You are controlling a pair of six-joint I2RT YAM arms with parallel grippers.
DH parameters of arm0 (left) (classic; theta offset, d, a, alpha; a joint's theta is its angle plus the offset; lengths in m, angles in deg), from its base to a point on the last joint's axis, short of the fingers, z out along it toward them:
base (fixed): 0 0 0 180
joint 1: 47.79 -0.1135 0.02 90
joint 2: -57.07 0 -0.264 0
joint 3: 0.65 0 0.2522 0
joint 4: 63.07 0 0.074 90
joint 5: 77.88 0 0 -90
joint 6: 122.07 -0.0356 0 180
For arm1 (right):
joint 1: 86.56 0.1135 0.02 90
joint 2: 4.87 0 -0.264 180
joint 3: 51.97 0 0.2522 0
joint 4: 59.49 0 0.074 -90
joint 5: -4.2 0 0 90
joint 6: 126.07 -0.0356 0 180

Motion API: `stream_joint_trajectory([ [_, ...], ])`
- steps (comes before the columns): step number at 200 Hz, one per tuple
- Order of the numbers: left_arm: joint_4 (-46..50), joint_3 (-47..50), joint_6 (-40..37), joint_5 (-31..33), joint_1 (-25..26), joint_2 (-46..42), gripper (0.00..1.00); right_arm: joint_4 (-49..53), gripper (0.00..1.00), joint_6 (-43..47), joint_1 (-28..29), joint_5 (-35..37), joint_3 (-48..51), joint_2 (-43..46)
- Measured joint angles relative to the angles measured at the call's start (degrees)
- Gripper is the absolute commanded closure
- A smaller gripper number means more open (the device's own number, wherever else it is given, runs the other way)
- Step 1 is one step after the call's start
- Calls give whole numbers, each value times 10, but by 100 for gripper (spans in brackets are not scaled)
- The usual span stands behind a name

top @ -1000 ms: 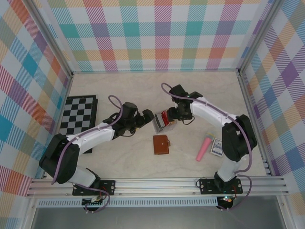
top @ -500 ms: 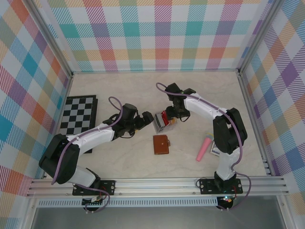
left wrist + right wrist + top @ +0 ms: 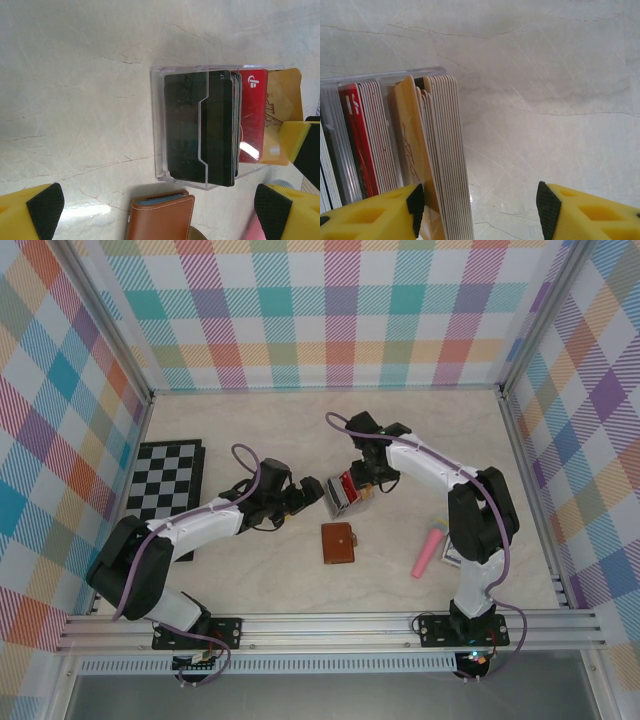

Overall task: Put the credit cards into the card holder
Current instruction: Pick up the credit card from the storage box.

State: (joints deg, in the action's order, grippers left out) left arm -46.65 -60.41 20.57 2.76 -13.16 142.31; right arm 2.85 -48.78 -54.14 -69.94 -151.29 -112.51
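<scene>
The credit cards point(image 3: 215, 130) stand upright in a clear plastic rack point(image 3: 157, 125): dark ones in front, then a red one point(image 3: 252, 120) and a yellow-orange one point(image 3: 410, 140), with a whitish stack point(image 3: 445, 150) at the end. The card holder point(image 3: 338, 542), a brown leather wallet, lies shut just in front of the rack point(image 3: 338, 495) and shows at the bottom of the left wrist view point(image 3: 160, 220). My left gripper point(image 3: 159, 210) is wide open beside the rack's left side point(image 3: 312, 490). My right gripper point(image 3: 481, 205) is open over the rack's right end point(image 3: 362, 488). Its left pad point(image 3: 415, 202) is against the yellow-orange card and its right pad is well clear of the whitish stack.
A folded chessboard point(image 3: 165, 480) lies at the left. A pink tube-like object point(image 3: 430, 548) and a small card box point(image 3: 456, 548) lie to the right of the wallet. Plaid walls and aluminium rails point(image 3: 330, 625) enclose the table.
The right arm's elbow swung in to the left and its gripper settled onto the rack's right end, jaws narrowing a little. The left gripper edged slightly toward the rack.
</scene>
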Motion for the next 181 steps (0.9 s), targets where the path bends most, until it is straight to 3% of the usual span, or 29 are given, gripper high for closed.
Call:
stream_joint_trajectory([
  [104,-4,0,0,-7,0,10,0,7,76,17,7,2,-18,1],
  [181,-13,0,0,-11,0,16,0,13,89,16,13,-12,-26,21],
])
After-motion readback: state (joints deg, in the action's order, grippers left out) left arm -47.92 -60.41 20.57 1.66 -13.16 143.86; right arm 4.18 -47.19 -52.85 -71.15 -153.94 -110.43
